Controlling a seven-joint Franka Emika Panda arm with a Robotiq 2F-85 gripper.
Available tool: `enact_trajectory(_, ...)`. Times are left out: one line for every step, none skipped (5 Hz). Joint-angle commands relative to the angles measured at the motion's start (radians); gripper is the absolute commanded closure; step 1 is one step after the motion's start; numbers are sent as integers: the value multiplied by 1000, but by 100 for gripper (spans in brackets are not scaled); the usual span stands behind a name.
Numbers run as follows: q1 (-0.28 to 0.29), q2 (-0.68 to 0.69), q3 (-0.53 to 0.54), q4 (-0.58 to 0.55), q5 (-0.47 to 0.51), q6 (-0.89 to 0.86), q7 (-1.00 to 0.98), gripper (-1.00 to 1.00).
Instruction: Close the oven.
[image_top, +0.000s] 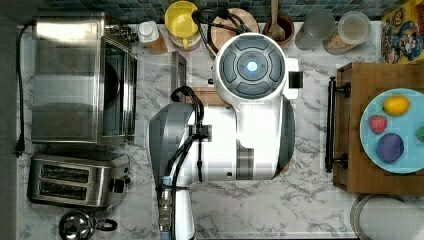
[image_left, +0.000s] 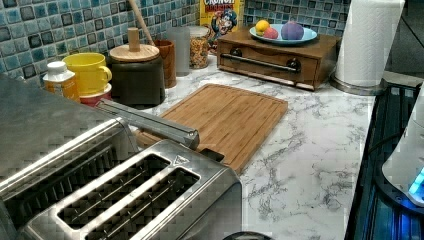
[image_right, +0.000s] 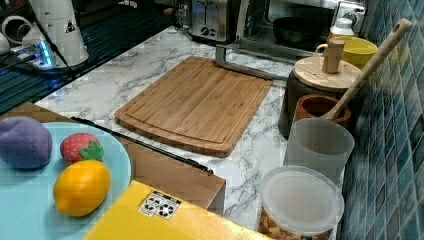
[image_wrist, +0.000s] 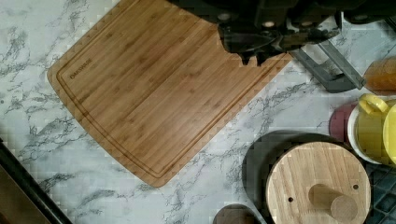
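The oven (image_top: 65, 80) stands at the top view's left, a steel box with its glass door (image_top: 150, 75) folded down flat onto the counter. The door's metal bar handle (image_top: 178, 70) lies beside the bamboo cutting board (image_left: 225, 120); the handle (image_left: 150, 122) also shows in the left view, and the handle (image_right: 250, 67) lies in front of the oven's dark cavity (image_right: 295, 25) in the right view. My gripper (image_wrist: 252, 58) hangs above the board's corner, a short way from the handle (image_wrist: 327, 65). Its tips sit close together with nothing between them.
A two-slot toaster (image_top: 75, 180) sits next to the oven. A yellow mug (image_left: 90, 70), a dark canister with a wooden lid (image_right: 325, 75) and jars line the tiled wall. A wooden box (image_top: 350, 150) carries a plate of fruit. A paper towel roll (image_left: 370, 40) stands nearby.
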Motion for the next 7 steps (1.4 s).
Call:
enact_trajectory(0,1,0,0,0,2,-1,100)
enact_trajectory(-25,61,-11,11,121,-8,-238,100)
enact_trajectory(-45,82,-26,-56,233,49,-423,100)
enact_trajectory(-53,55,-28,-193,309,201,-566,100)
enact_trajectory(-61,54,-11,-258,373,289,-702,100)
enact_trajectory(-60,59,7,-310,483,377,-874,100)
enact_trajectory(-57,77,7,-353,617,414,-1031,100)
